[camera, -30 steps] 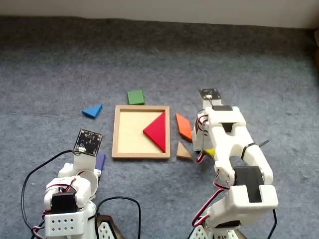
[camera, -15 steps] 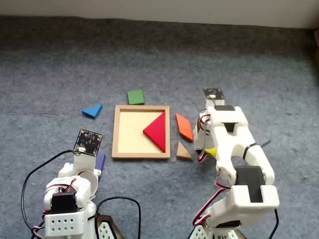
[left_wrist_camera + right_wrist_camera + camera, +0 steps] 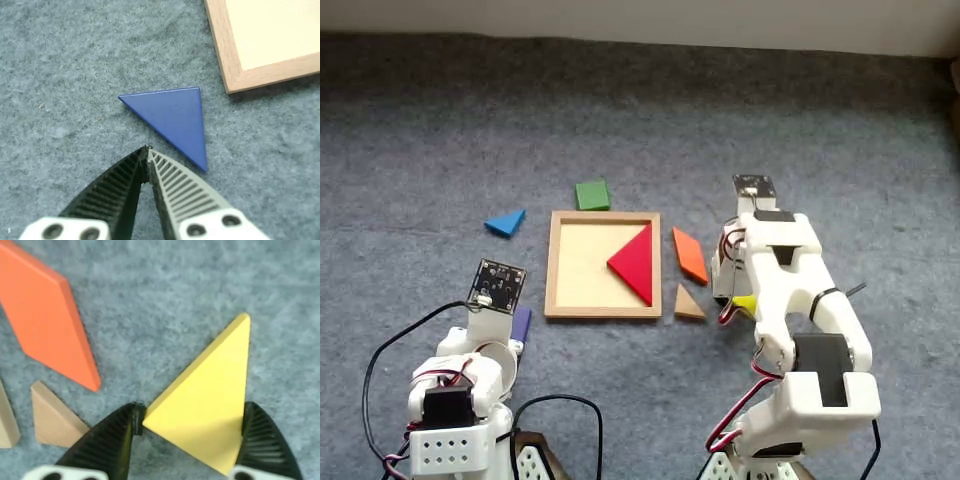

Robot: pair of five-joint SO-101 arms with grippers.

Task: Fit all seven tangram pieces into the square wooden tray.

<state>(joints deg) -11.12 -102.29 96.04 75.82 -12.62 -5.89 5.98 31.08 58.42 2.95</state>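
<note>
- Right gripper (image 3: 192,410): the jaws stand wide apart, with the yellow triangle (image 3: 210,400) between them.
- Contact: 1 finger meets a corner of the yellow triangle and the other lies against its opposite edge, so the piece is clasped from 2 sides.
- The yellow triangle still rests on the grey carpet (image 3: 820,120).
- Neighbouring pieces: the orange parallelogram (image 3: 689,254) and the small tan triangle (image 3: 687,303) lie on the carpet between the right gripper and the square wooden tray (image 3: 552,265). They lie apart from each other and from the yellow triangle.
- Left gripper (image 3: 146,152): the jaws are pressed fully together and hold nothing.
- The closed tips point at the long edge of the dark blue triangle (image 3: 175,115) and sit just beside it. This piece lies flat on the carpet, near an outer corner of the tray.
- Tray contents: 1 piece, the red triangle (image 3: 637,262), lies inside against the wall nearest the orange parallelogram.
- Remaining pieces: the green square (image 3: 591,195) lies just beyond the tray's far wall. The light blue triangle (image 3: 506,223) lies near the far corner on the left arm's side.
</note>
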